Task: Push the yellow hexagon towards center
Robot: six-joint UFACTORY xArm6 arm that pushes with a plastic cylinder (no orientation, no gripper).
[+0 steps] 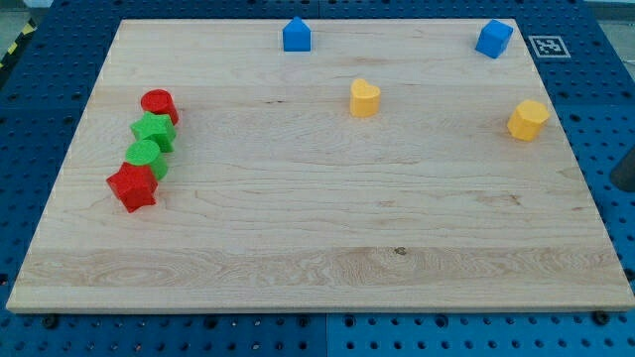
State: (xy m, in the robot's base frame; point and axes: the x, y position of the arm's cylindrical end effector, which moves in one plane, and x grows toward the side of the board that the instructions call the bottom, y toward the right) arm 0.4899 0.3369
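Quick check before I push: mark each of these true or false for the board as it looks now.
1. The yellow hexagon sits near the view's right edge. True.
2. My tip touches the hexagon. False: my tip is not visible.
3. The yellow heart lies left of the hexagon. True.
4. Both blue blocks touch. False: the blue house-shaped block and the blue cube are far apart.

Single high oblique view over board (298,228)
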